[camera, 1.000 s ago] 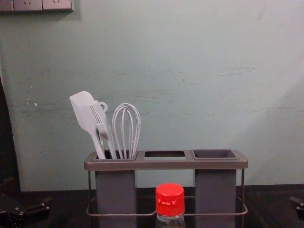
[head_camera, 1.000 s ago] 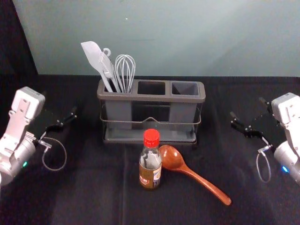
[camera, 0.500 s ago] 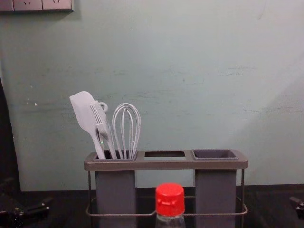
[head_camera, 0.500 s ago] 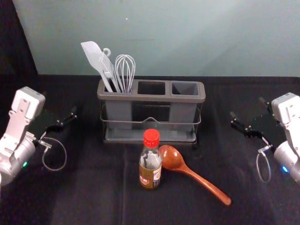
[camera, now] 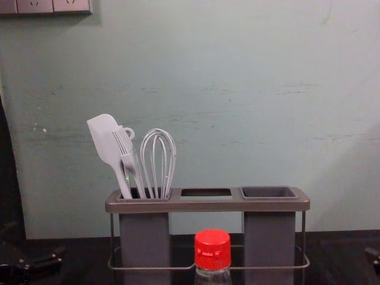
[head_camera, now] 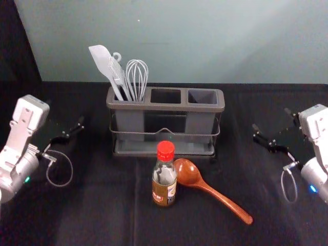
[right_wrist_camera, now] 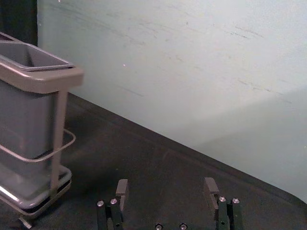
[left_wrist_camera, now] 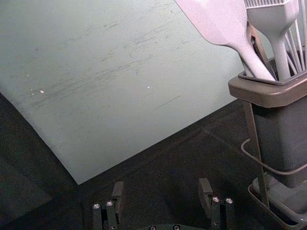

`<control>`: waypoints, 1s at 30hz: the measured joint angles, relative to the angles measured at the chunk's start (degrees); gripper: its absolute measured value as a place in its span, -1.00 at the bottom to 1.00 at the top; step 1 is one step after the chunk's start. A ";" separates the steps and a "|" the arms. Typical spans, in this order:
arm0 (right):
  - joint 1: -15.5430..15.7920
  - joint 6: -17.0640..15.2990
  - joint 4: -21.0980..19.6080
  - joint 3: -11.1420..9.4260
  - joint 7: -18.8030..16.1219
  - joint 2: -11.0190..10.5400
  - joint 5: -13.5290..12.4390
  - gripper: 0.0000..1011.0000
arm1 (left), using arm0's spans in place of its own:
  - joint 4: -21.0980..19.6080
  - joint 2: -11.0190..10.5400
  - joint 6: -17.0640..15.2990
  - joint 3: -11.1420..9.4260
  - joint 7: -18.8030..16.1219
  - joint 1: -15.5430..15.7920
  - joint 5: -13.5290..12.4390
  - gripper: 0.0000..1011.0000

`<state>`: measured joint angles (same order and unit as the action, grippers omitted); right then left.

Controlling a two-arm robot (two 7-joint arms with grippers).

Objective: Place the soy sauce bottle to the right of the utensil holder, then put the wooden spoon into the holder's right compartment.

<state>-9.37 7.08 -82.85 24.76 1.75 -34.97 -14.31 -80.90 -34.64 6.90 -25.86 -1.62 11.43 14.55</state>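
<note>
"So what had just changed?"

"Only a little. The right hand [head_camera: 270,118], out to the right of the utensil holder [head_camera: 165,107], had shifted slightly farther right and nearer. Its fingers stood wide apart, with nothing between them."

"And the left hand [left_wrist_camera: 161,186]?"

"Off to the left of the holder, where it had been. It was spread wide as well, and it held nothing."

"Had the soy sauce bottle [head_camera: 165,177] moved?"

"No. It stood upright on the counter [head_camera: 92,215], on the near side of the holder, about midway along. The wooden spoon [head_camera: 190,177] lay with its bowl just beside the bottle, on the right, and its handle ran toward the near right. I couldn't tell whether the two touched."

"Then neither part of the job was done?"

"Neither. I took that small shift for the start of the right arm's reach toward the bottle, though it was too slight to be sure. The place meant for the bottle lay between the holder and that hand."

"Any risk?"

"The spoon's bowl sat so close that a finger coming down beside the bottle could have nudged it. The right compartment [head_camera: 202,97] had no utensil in it, so it was ready for the spoon afterward."
</note>
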 joint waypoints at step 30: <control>21.19 6.71 -21.89 -2.70 -3.66 -3.81 0.19 0.98 | 0.00 0.00 0.00 0.00 0.00 0.00 0.00 0.98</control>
<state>11.82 13.80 -104.73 22.06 -1.91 -38.79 -14.12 -80.90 -34.64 6.91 -25.86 -1.62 11.43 14.55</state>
